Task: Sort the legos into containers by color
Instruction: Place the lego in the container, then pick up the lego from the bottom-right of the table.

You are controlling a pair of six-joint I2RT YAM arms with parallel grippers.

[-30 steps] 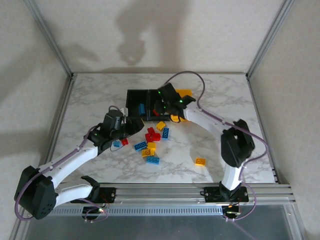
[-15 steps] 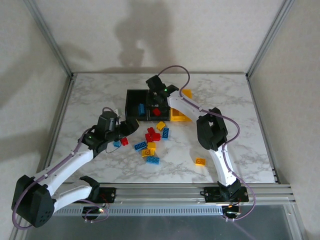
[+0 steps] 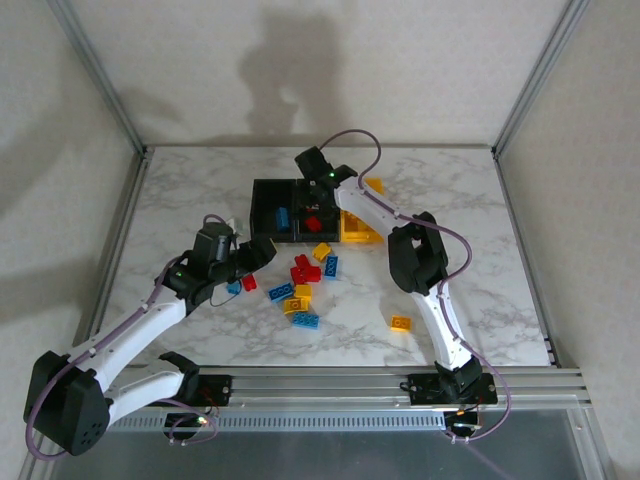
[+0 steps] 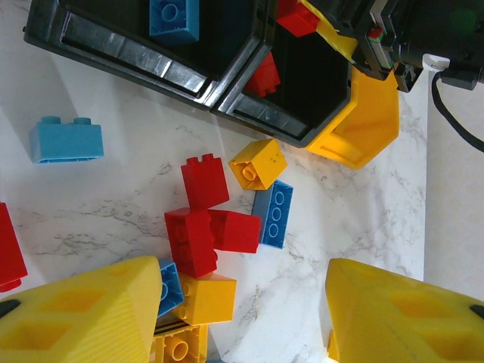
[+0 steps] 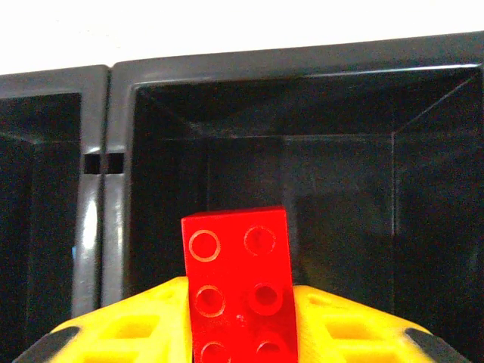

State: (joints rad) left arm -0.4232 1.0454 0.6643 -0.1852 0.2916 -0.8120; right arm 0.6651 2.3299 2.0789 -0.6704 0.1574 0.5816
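Marble table (image 3: pixel 450 200): loose legos (image 4: pixel 219 227) beside middle black bin (image 5: pixel 302 83).
Right gripper (image 5: pixel 242 336): pinching red brick (image 5: pixel 240 291) above that bin.
Left gripper (image 4: pixel 242 318): spread, empty, over legos.
Red brick: probably light, stiff, slick; hold flat sides.

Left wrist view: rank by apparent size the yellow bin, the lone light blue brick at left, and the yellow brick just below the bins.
1. yellow bin, largest even though partly hidden.
2. lone light blue brick.
3. yellow brick, only somewhat smaller than the blue one.
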